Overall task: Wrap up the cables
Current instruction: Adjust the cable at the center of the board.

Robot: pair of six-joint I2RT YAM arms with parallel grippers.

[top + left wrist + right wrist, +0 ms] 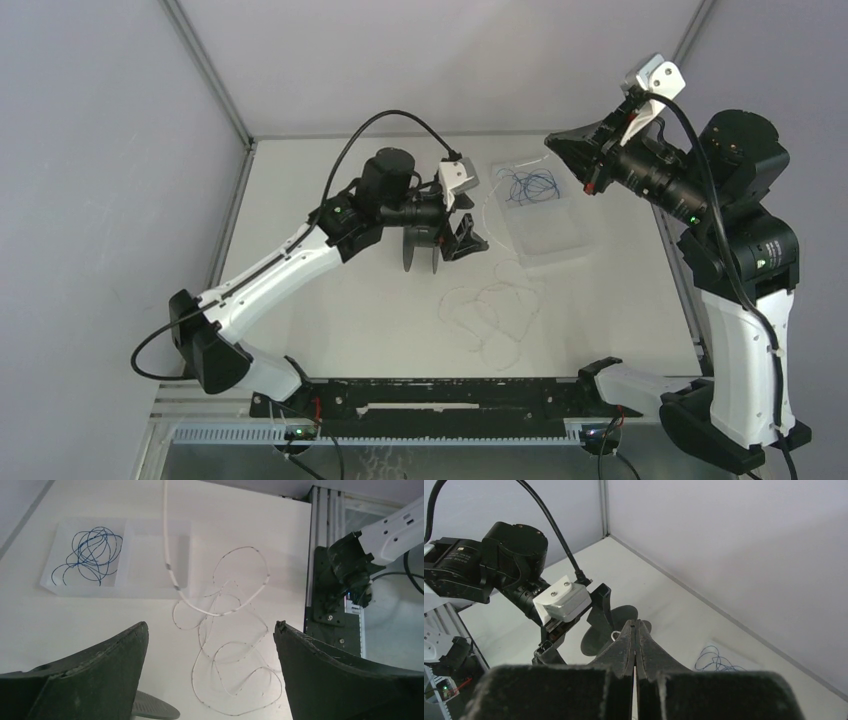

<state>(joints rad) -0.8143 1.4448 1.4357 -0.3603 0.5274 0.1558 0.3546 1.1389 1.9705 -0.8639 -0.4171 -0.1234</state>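
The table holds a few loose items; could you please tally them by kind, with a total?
whitish cable: 1
blue wire tangle: 1
clear tray: 1
black spool: 1
Total: 4

A white counter (330,320) fills the middle of the overhead view, matte and bare over most of its surface. On its far right part lies a clear plastic tray (552,238) with two compartments set side by side. The far compartment holds a loose tangle of thin blue wire (530,185); the left wrist view shows the same tray (145,545) with the blue wire (90,555) in its left compartment. Plain grey walls (430,60) close the space on three sides, joined at the corners by slanting metal posts (205,70). A black rail (440,395) runs along the counter's near edge, with a white slotted duct (370,432) just in front of it.
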